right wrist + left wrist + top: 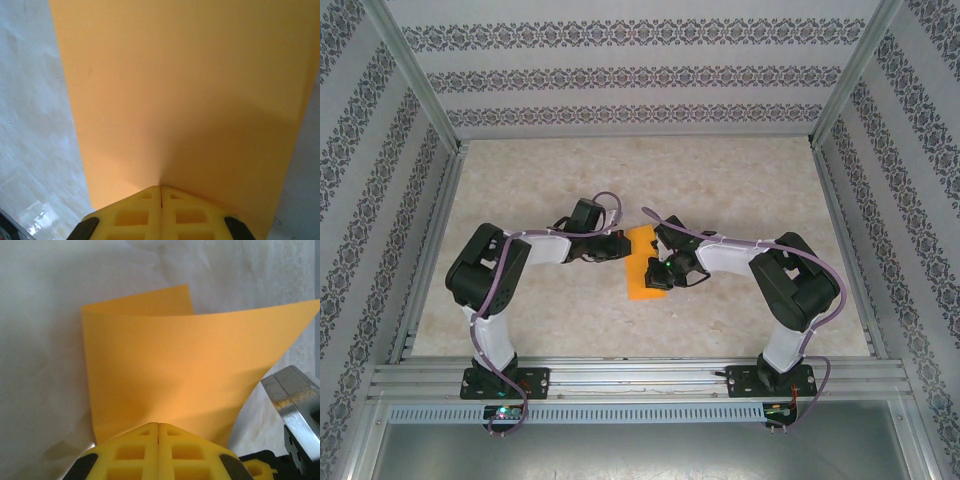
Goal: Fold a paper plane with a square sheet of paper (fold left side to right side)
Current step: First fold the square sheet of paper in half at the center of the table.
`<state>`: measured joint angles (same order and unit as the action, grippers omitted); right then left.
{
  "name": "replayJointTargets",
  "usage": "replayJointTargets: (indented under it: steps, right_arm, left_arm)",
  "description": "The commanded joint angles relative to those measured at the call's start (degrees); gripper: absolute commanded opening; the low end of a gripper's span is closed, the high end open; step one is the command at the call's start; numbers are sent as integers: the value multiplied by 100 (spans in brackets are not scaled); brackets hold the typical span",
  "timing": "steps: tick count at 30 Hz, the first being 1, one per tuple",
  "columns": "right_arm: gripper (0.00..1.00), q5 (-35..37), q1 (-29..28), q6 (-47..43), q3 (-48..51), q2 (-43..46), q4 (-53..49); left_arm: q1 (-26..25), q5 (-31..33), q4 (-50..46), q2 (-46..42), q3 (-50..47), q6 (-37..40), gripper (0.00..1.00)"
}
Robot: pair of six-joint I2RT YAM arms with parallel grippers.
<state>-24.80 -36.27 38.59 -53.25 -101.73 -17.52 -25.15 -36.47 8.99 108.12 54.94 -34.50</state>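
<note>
Jaws of left gripper (pixel 159 425) and right gripper (pixel 160 188) — both pinching plain orange sheet of paper (pixel 165 375), curled over table (pixel 740 200)

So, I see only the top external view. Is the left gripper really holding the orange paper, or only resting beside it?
Observer: Holding. In its wrist view the left gripper is shut on the near edge of the square sheet of paper.
Operator: Is the sheet flat?
Observer: No, it curls over; a second layer shows behind its top edge.
Operator: And the right gripper?
Observer: Also shut on the sheet, which dimples at its tips.
</note>
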Motion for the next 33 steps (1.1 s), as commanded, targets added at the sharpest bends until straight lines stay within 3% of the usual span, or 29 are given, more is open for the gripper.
replayJointTargets:
  steps: [1,18,33]
  right_arm:
    - [0,775,-28,-97,324,-435,-1008]
    - [0,791,-21,-80,425,-426,-1026]
    - [0,775,-23,-72,471,-448,-998]
  left_arm:
    - [-55,-105,243,289,286,-33,3]
    - [20,545,24,750,516,233,3]
    - [628,595,-276,1226,1374,492,3]
